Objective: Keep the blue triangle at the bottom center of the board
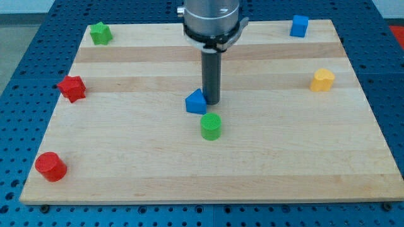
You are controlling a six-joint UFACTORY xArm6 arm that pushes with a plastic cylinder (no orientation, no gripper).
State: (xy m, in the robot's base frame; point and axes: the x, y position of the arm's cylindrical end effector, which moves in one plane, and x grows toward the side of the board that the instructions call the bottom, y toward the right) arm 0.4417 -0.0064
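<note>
The blue triangle (pixel 196 102) lies near the middle of the wooden board (pixel 126 164), a little left of centre. My tip (pixel 211 102) stands right beside it on its right side, touching or almost touching it. A green cylinder (pixel 211 127) sits just below the triangle and the tip, toward the view's bottom.
A green star block (pixel 100 33) lies at the top left, a red star block (pixel 72 88) at the left edge, a red cylinder (pixel 50 166) at the bottom left. A blue cube (pixel 299 26) lies at the top right, a yellow block (pixel 322 80) at the right.
</note>
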